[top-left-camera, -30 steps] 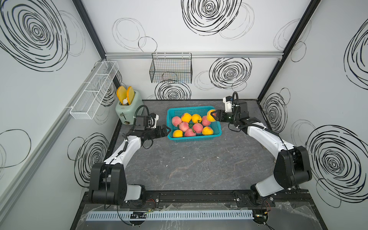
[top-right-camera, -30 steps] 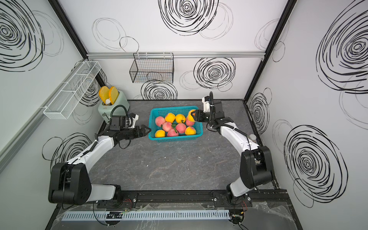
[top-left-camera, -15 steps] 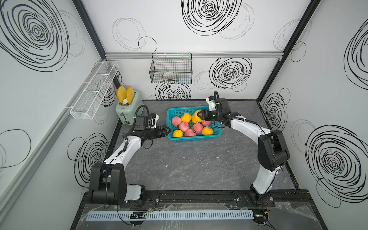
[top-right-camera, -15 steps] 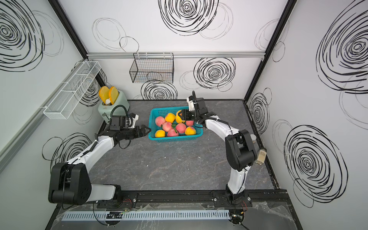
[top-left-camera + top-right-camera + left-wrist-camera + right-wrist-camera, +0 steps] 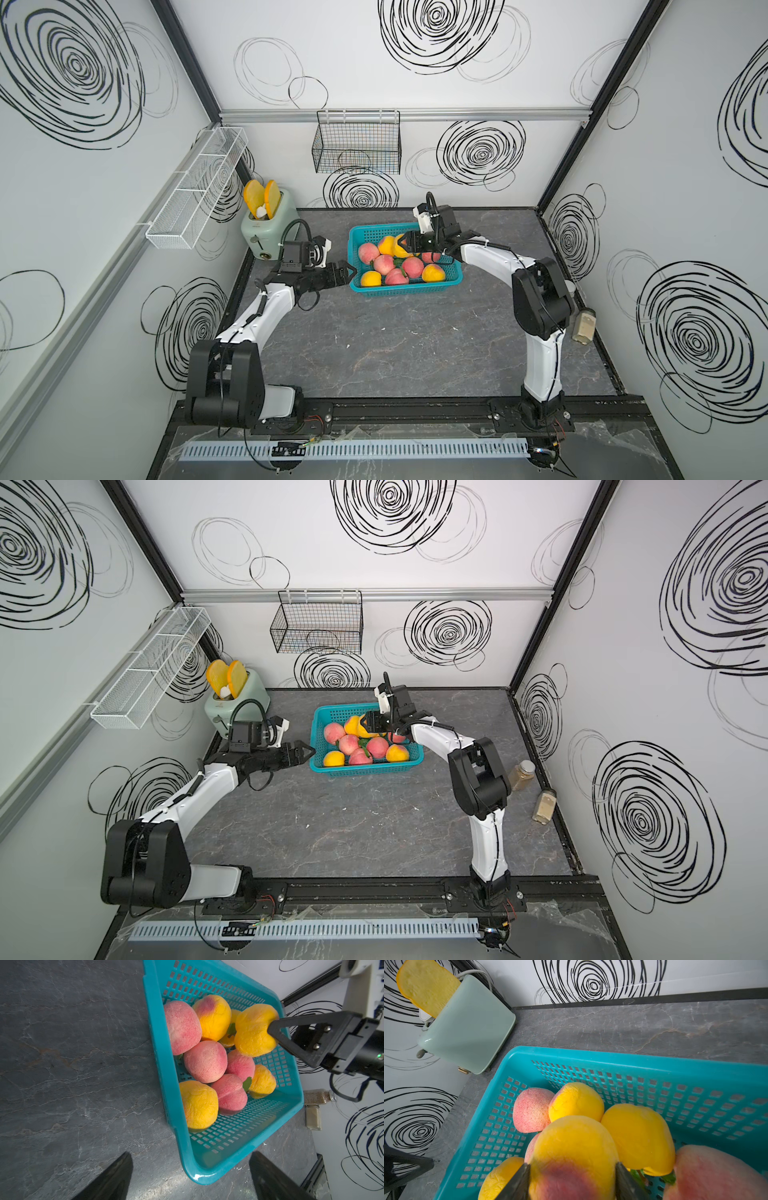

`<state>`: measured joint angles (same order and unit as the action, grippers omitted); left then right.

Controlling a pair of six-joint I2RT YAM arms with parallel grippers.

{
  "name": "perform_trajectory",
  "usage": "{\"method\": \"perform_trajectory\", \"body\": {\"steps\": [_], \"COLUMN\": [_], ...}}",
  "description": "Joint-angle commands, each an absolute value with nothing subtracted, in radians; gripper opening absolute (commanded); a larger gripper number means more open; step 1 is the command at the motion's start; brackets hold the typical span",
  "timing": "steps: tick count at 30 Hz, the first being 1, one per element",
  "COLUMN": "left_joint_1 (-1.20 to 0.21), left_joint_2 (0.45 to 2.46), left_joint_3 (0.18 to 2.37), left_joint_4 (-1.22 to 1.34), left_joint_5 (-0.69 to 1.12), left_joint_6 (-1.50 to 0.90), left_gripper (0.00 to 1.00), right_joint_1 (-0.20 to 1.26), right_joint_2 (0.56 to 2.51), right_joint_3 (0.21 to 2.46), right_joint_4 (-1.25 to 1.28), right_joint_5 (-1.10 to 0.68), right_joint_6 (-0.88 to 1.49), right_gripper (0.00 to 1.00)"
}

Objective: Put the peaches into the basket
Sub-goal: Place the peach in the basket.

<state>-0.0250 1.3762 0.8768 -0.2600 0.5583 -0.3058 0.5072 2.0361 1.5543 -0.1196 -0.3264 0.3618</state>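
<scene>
The right claw (image 5: 409, 244) is clamped on a yellow peach (image 5: 254, 1030), holding it over the other peaches (image 5: 384, 264) piled in the teal basket (image 5: 405, 291). The basket sits near the table's (image 5: 415, 353) far edge. The left claw (image 5: 348, 272), jaws apart and empty, hovers just beside the basket's left end.

Basket (image 5: 161, 1047): teal moulded plastic, smooth, faintly glossy. Peaches (image 5: 204, 1061): matt, finely wrinkled skins, foam-like. Bench (image 5: 72, 1064): grey veined stone-look surface, low sheen. Toaster (image 5: 471, 1028): pale green shell, smooth satin finish. Wall basket (image 5: 357, 145): black metal wire. Rack (image 5: 195, 187): white fine metal mesh.
</scene>
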Motion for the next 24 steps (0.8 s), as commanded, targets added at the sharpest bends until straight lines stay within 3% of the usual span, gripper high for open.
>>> {"method": "perform_trajectory", "body": {"steps": [1,24], "left_joint_1": [-0.017,-0.017], "left_joint_2": [1.364,1.36], "left_joint_3": [0.867,0.865], "left_joint_4": [-0.221,-0.215], "left_joint_5": [0.573,0.583], "left_joint_6": [-0.311,-0.315], "left_gripper": [0.92,0.92], "right_joint_1": [0.524,0.563], "right_joint_2": [2.055,2.028], "right_joint_3": [1.58,1.543], "right_joint_4": [-0.147,-0.179], "right_joint_5": [-0.305,-0.253], "right_joint_6": [0.338,0.307], "right_gripper": [0.62,0.78]}}
